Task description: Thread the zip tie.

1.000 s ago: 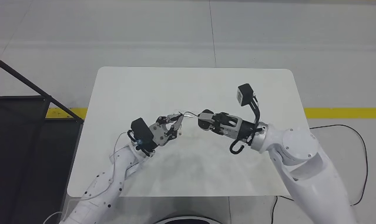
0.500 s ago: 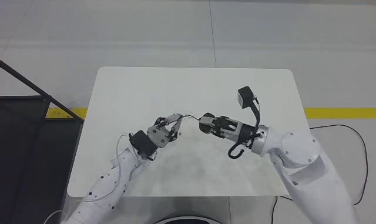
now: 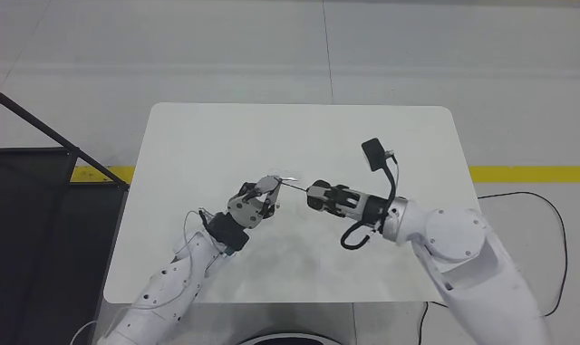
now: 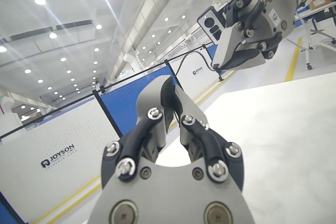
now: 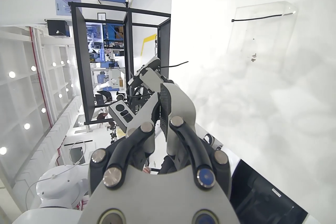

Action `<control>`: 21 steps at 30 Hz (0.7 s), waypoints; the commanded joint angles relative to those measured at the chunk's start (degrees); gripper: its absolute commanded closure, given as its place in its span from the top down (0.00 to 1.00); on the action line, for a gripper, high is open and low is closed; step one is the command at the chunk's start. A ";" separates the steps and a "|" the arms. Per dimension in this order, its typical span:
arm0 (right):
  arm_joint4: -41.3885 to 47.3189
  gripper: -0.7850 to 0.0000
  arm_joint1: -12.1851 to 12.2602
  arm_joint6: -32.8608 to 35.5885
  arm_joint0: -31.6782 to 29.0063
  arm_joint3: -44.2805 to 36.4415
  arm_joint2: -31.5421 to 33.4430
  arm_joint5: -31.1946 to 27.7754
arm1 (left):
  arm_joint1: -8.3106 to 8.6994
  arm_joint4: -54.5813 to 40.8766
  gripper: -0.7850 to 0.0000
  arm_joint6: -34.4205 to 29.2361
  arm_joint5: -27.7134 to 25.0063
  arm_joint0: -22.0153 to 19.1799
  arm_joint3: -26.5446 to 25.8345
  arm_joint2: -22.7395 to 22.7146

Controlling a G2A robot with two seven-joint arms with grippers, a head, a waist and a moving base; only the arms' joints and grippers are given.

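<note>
A thin black zip tie (image 3: 290, 178) arcs between my two grippers over the middle of the white table (image 3: 381, 128). My left gripper (image 3: 269, 189) is shut on one end; in its wrist view the fingers (image 4: 172, 86) pinch the strap (image 4: 195, 51), which curves up and over to the right gripper (image 4: 218, 67). My right gripper (image 3: 311, 191) is shut on the other end, tip to tip with the left and a short gap apart. In the right wrist view its own gripper (image 5: 163, 88) stands shut, and a free tail of the zip tie (image 5: 176, 64) pokes out past the left gripper (image 5: 147, 72).
A clear plastic sheet (image 5: 262, 33) lies on the table with a second black zip tie (image 5: 257, 17) on it. A black-framed screen (image 3: 36, 209) stands beside the table's left edge. Bare tabletop surrounds both arms.
The left wrist has drawn back toward the table's near edge and turned, and the right wrist has rolled a little. Both fingertips stay close together with the zip tie held.
</note>
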 commanded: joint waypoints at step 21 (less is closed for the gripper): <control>-5.84 0.00 -0.63 -2.21 2.10 -0.06 -3.51 5.03 | -0.21 0.74 0.00 1.35 -0.69 -0.11 0.51 -0.46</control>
